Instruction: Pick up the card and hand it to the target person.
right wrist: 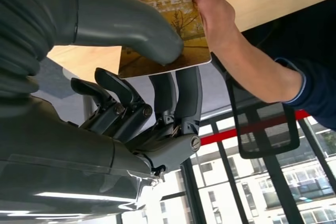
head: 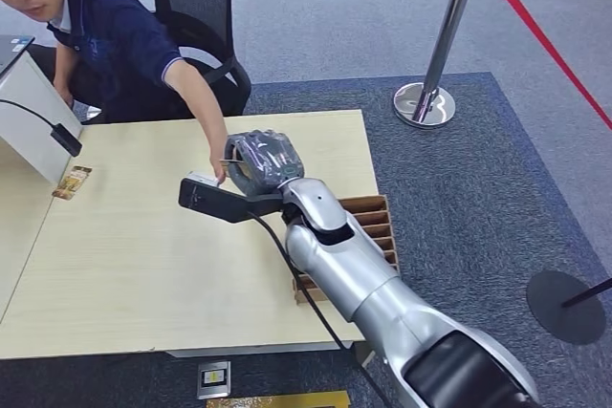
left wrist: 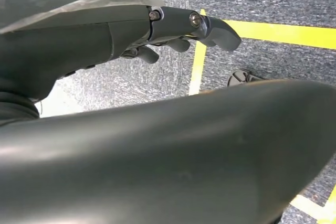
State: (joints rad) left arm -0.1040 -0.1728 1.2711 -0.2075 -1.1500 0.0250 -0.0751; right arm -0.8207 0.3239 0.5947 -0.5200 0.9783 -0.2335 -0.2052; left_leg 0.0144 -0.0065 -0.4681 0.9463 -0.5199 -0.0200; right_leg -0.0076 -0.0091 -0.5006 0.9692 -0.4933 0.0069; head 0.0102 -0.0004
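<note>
Over the pale wooden table [head: 144, 255], the seated person's hand [right wrist: 213, 14] grips the yellow hotel card [right wrist: 174, 40]; the right hand [head: 261, 160] pinches it with thumb and fingers [right wrist: 186, 90]. The left hand [left wrist: 174, 30] hangs, fingers apart, empty.

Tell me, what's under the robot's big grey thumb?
The yellow card is under the thumb of the right hand, with dark fingers on its other side. A person's hand holds the card's far edge. The thumb covers part of the card's picture.
</note>
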